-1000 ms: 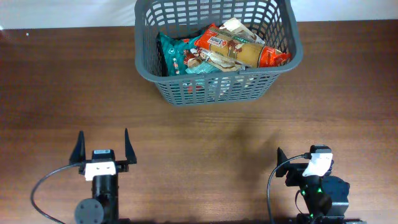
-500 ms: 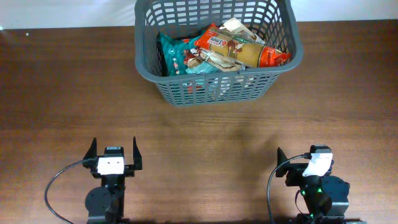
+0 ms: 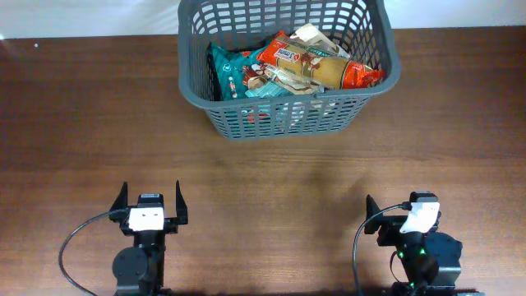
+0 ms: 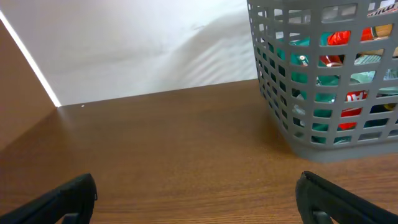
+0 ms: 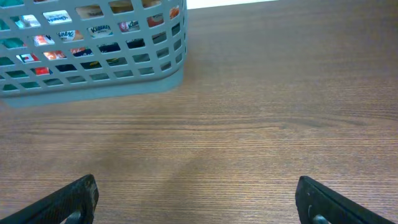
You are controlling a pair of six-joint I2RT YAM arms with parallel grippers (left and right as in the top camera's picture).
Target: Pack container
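Dark grey plastic lattice shopping basket [image 3: 279, 123]: where, and which way does it lie? /jm

Top centre of the overhead frame, on the brown wooden table [image 3: 82, 123], far rim cut by the frame edge. Mouth faces up. Long axis runs left-right, right end skewed slightly toward the top. /ok

Anything changed in the last second? /jm

Left gripper [image 3: 150, 187] only. It pulled back toward the bottom edge and came down lower, then held. Jaws are parted, nothing in them. Right gripper [image 3: 401, 212], lower right, hasn't moved; it's also released and empty. Basket and load sit as they were, with the orange-red snack packet [image 3: 320, 70] on top and the teal packet [image 3: 230, 70] at the left. /ok

Meaning? /jm

No loose item shows on the table and both arms are parked well clear. I'd judge packing done. /ok
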